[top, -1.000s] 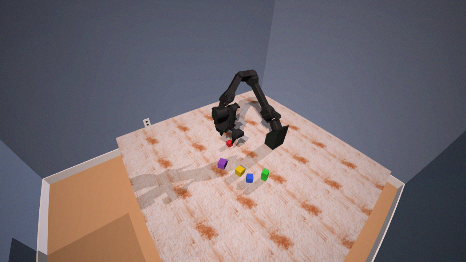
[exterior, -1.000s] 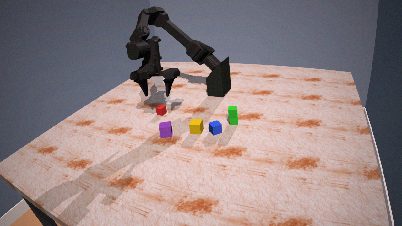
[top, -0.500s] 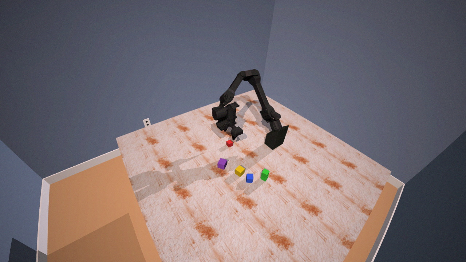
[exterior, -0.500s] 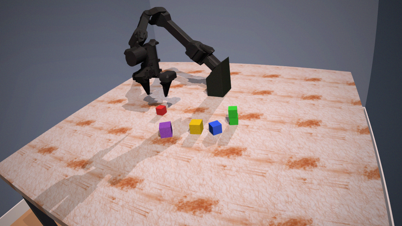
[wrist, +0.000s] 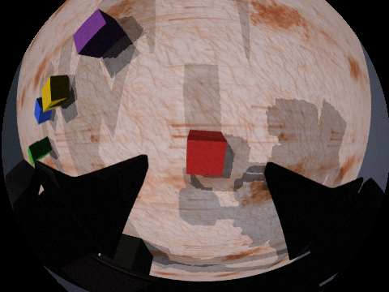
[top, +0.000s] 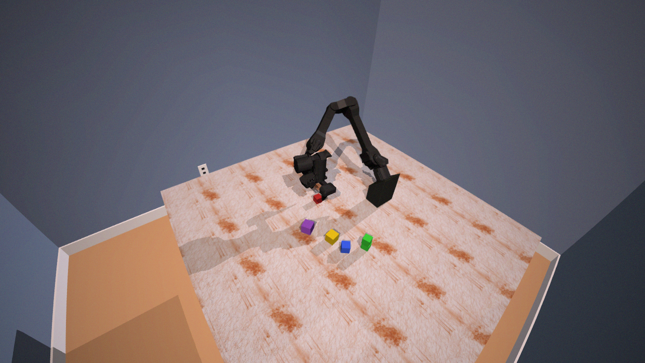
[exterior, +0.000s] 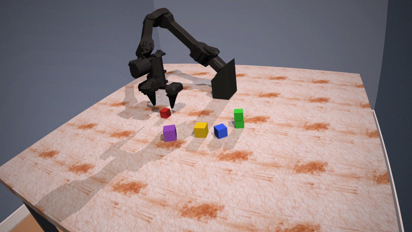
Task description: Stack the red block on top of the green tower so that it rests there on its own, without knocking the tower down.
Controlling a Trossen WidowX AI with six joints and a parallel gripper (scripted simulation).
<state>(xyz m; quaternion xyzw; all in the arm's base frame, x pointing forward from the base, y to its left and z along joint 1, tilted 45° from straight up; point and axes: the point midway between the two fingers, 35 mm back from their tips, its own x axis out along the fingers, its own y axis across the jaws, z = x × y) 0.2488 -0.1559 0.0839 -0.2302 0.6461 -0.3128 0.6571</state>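
Gripper [exterior: 162, 104] is hanging just above the red block [exterior: 165, 112], left of centre in the exterior view, fingers spread wide and pointing down, nothing between them. That wide spread is likely there to leave slack on both sides of the block before closing.

In the wrist view the red block [wrist: 206, 152] is sitting on the worktop [exterior: 288, 138] between the two dark fingertips, slightly nearer the top of the frame than the tips themselves, so the gripper is probably needing a little more travel down and forward.

Green tower [exterior: 238, 118], two blocks high, is standing right of centre, well apart from the red block. Purple block [exterior: 169, 132], yellow block [exterior: 200, 129] and blue block [exterior: 220, 130] are lying in a row between the two, so a carry across will need height.

Task judged early: grasp not yet made.
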